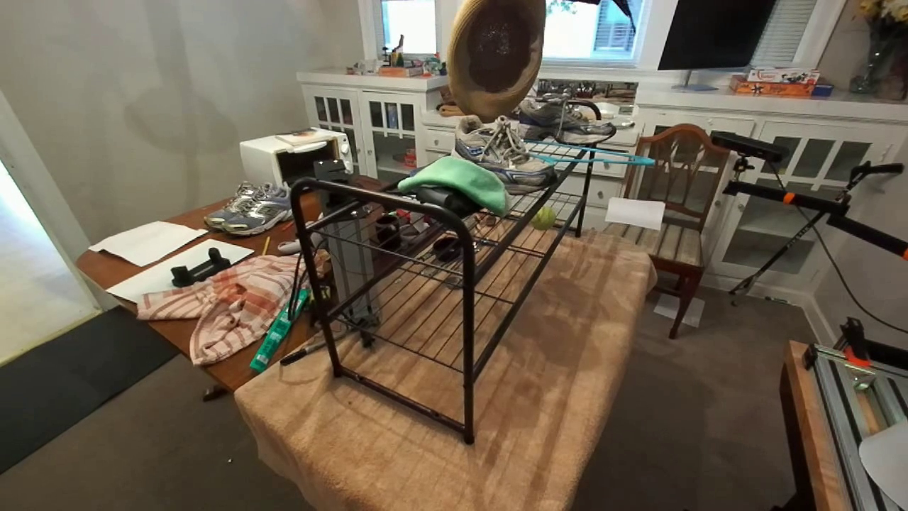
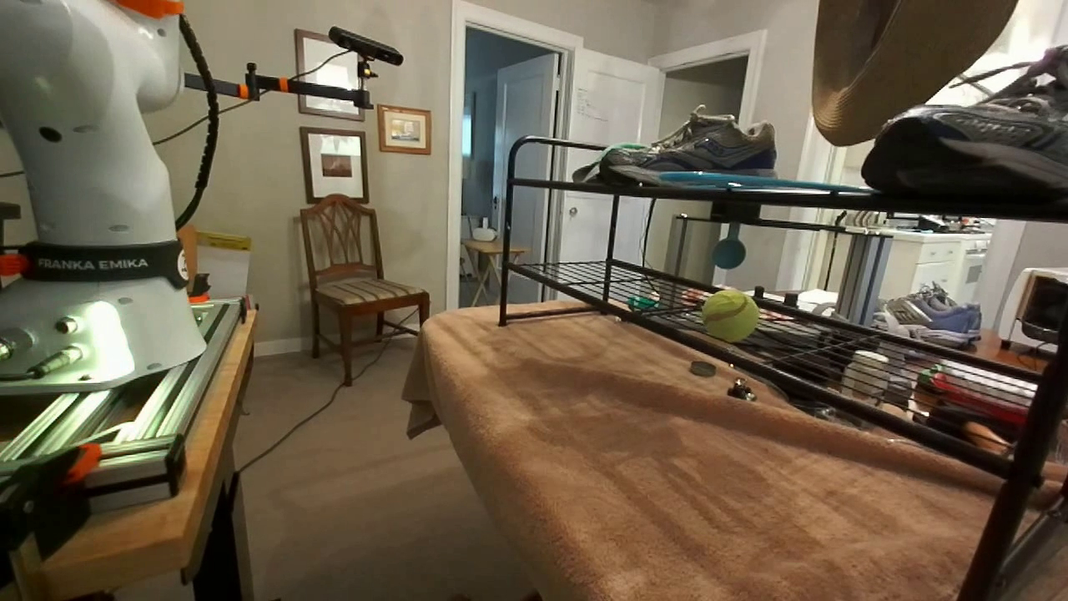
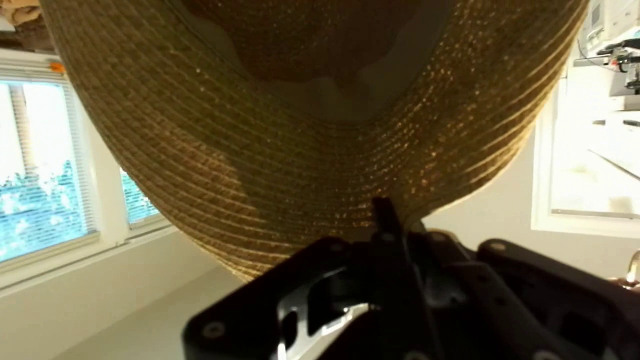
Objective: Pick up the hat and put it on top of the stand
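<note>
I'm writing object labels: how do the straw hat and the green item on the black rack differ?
The straw hat is tan with ribbed weave; the green item is mint-coloured and looks smoother.
The straw hat looks larger than the green item.
The end effector holds the straw hat by its brim, tipped steeply, while the green item rests atop the black rack.
Both have curved outlines.

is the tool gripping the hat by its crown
No, the wrist view shows the tool pinching the hat at the outer edge of its brim.
</note>
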